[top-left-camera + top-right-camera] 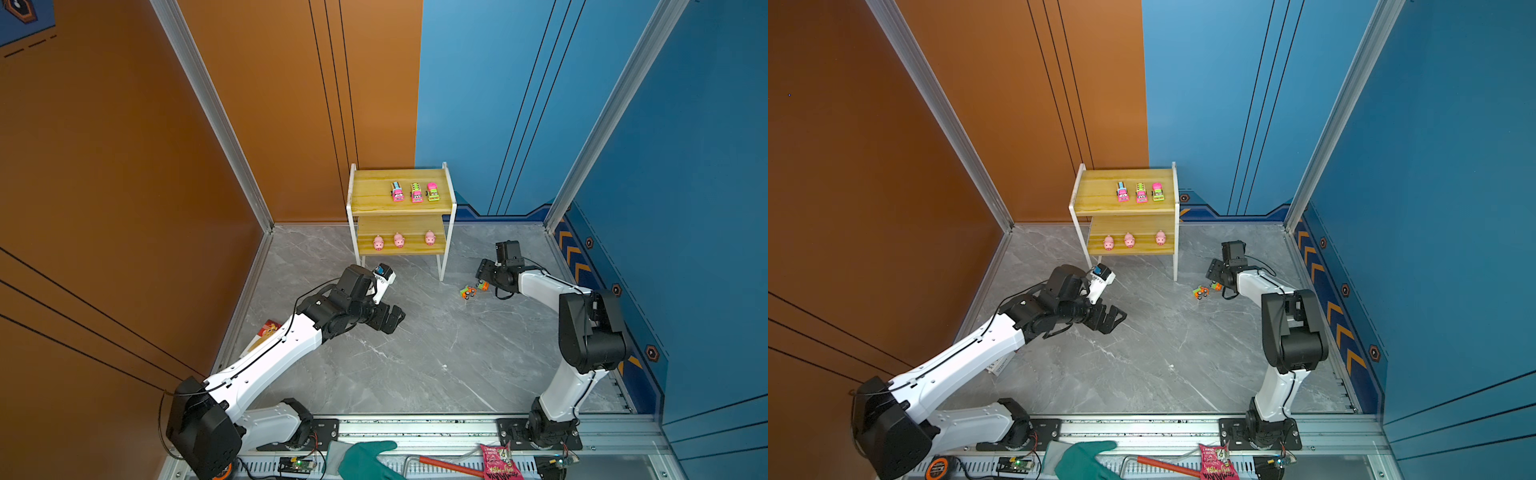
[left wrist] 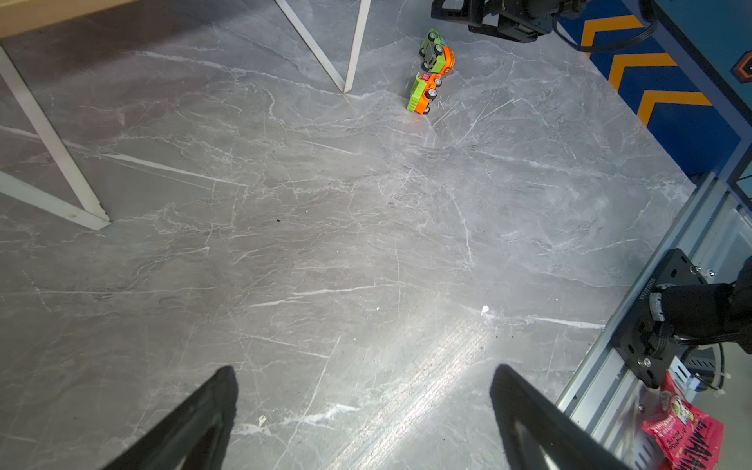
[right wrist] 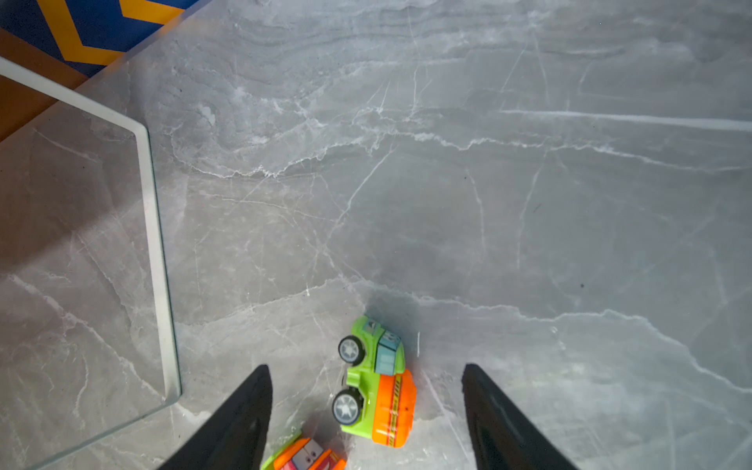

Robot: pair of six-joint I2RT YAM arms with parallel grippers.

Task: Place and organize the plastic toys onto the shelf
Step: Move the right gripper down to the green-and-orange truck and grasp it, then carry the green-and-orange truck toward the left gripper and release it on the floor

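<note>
Yellowish wood shelf (image 1: 374,195) with neon toy trucks (image 1: 417,192) and pink pig figures (image 1: 399,240), right pincer (image 3: 366,366) spread astride green-orange plastic truck (image 3: 390,407), left pincer (image 2: 363,367) spread

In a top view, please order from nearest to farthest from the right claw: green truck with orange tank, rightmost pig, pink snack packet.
1. Green truck with orange tank: on the floor, by the right claw.
2. Rightmost pig: on the shelf, lower board.
3. Pink snack packet: at the view's bottom edge.
</note>
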